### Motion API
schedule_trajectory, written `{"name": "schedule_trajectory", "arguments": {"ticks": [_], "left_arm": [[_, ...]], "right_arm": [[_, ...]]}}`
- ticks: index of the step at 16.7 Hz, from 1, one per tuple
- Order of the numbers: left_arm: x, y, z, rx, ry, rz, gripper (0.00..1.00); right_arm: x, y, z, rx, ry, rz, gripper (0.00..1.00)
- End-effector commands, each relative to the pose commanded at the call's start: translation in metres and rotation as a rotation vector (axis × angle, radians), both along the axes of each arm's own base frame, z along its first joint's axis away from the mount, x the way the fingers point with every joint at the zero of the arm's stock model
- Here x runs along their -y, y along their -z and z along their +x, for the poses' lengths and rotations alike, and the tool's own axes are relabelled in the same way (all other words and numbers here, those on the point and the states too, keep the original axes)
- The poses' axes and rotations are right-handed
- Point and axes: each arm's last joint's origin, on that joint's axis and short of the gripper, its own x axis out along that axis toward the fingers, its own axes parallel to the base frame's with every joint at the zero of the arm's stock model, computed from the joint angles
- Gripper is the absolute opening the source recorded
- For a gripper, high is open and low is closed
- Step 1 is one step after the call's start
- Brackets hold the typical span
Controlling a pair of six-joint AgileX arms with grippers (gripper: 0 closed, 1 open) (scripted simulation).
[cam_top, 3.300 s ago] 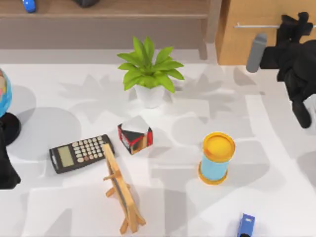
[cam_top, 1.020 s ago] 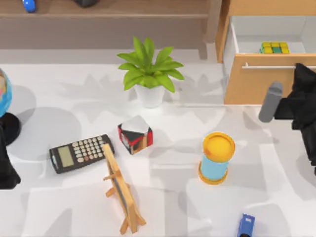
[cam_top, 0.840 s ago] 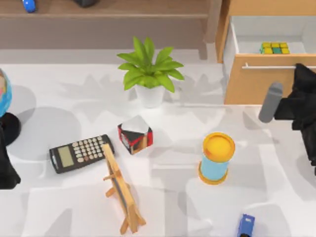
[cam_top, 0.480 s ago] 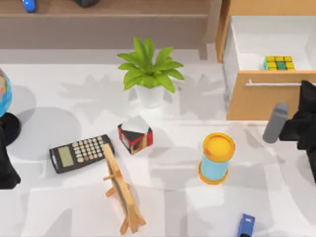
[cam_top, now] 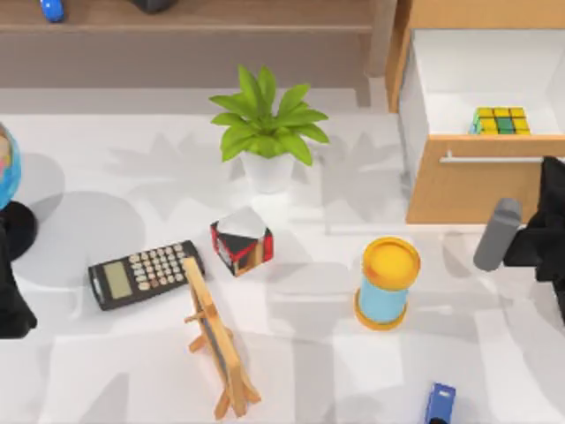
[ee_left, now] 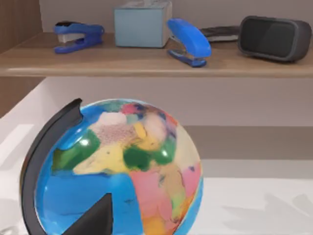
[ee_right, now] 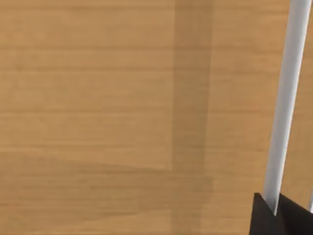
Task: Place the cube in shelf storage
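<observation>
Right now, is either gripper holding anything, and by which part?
The right gripper is closed on the drawer by its metal bar handle. The left arm sits parked at the table's left edge.

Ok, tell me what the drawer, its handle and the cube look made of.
Drawer: light wood, matte, grain lines visible in the right wrist view. Handle: thin pale grey bar, probably metal. Cube: likely plastic, yellow and green tiles with dark grid lines, lying inside the open drawer.

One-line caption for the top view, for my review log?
Right pincer at the open drawer's handle; cube lies inside.
</observation>
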Motion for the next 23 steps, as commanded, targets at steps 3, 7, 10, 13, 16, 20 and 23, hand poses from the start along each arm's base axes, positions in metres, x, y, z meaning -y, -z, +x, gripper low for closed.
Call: {"name": "schedule_trajectory", "arguments": {"ticks": [3, 7, 10, 13, 16, 20, 23], "left_arm": [[0.0, 0.0, 0.0, 0.0, 0.0, 0.0, 1.0], [0.0, 0.0, 0.0, 0.0, 0.0, 0.0, 1.0], [0.0, 0.0, 0.0, 0.0, 0.0, 0.0, 1.0], [0.0, 0.0, 0.0, 0.0, 0.0, 0.0, 1.0], [0.0, 0.0, 0.0, 0.0, 0.0, 0.0, 1.0], [0.0, 0.0, 0.0, 0.0, 0.0, 0.0, 1.0], [0.0, 0.0, 0.0, 0.0, 0.0, 0.0, 1.0]], "right_arm": [[0.0, 0.0, 0.0, 0.0, 0.0, 0.0, 0.3], [0.0, 0.0, 0.0, 0.0, 0.0, 0.0, 0.6], [0.0, 0.0, 0.0, 0.0, 0.0, 0.0, 0.83], [0.0, 0.0, 0.0, 0.0, 0.0, 0.0, 1.0], [0.0, 0.0, 0.0, 0.0, 0.0, 0.0, 1.0], [0.0, 0.0, 0.0, 0.0, 0.0, 0.0, 1.0], [-0.0003, -0.0001, -0.0031, 0.002, 0.0, 0.0, 1.0]]}}
